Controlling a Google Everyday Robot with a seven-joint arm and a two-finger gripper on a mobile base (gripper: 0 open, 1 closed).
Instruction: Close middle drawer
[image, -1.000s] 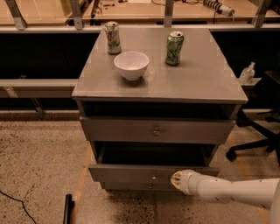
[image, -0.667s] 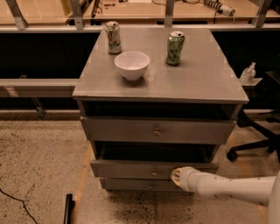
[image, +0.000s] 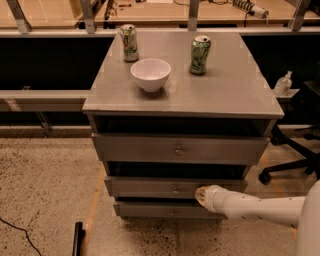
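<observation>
Nearest, at the bottom edge, a black bar-shaped object (image: 77, 239) lies on the speckled floor (image: 45, 190), with a thin dark cable (image: 15, 232) curving in at the left corner. Coming in from the lower right, the white arm (image: 260, 207) reaches leftward and ends in the pincer (image: 201, 196), whose tip rests against the front of the middle drawer (image: 145, 186), just right of its small round knob (image: 175, 190). I cannot tell whether the pincer is open or closed, and it has hold of nothing I can see.

The middle drawer is the second of three in the grey table (image: 235, 95). A dark strip shows above its front, and I cannot tell if it is pushed fully in. Below it is the lowest drawer (image: 150, 210), partly hidden by the arm on its right side. Above it is the top drawer (image: 135, 148), with a dark gap under the table's top.

On the table stands a white bowl (image: 150, 74), upright. Behind it are two cans, well apart: a green can (image: 200, 55) to the right and a paler can (image: 129, 43) to the left, near the back edge.

Right of the table, a small clear bottle (image: 283, 84) stands on a ledge, above the black base of an office chair (image: 292, 162)
</observation>
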